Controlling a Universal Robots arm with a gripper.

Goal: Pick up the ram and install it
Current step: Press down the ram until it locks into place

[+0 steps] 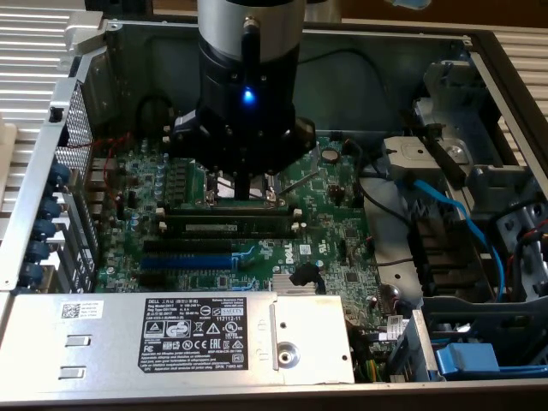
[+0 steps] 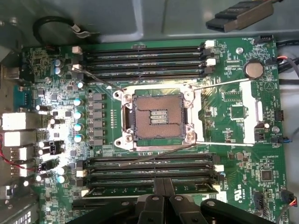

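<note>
The ram (image 1: pixel 227 227) is a long dark stick with a pale label strip. It stands in a black slot between white end clips, on the green motherboard (image 1: pixel 334 231) of an open computer case. In the wrist view the ram (image 2: pixel 121 189) is a thin green-edged strip in the slot row closest to the fingers. My gripper (image 1: pixel 248 193) hangs from the arm above the processor socket (image 2: pixel 156 116) and the slots. Its black fingers (image 2: pixel 152 205) are pressed together over the middle of the ram, shut with nothing between them. Whether they touch the stick I cannot tell.
A blue expansion slot (image 1: pixel 184 261) lies beside the ram slots. A labelled grey power supply (image 1: pixel 205 330) fills the near side. Drive bays with a blue cable (image 1: pixel 454 210) stand at the exterior view's right. More black slots (image 2: pixel 145 60) lie beyond the socket.
</note>
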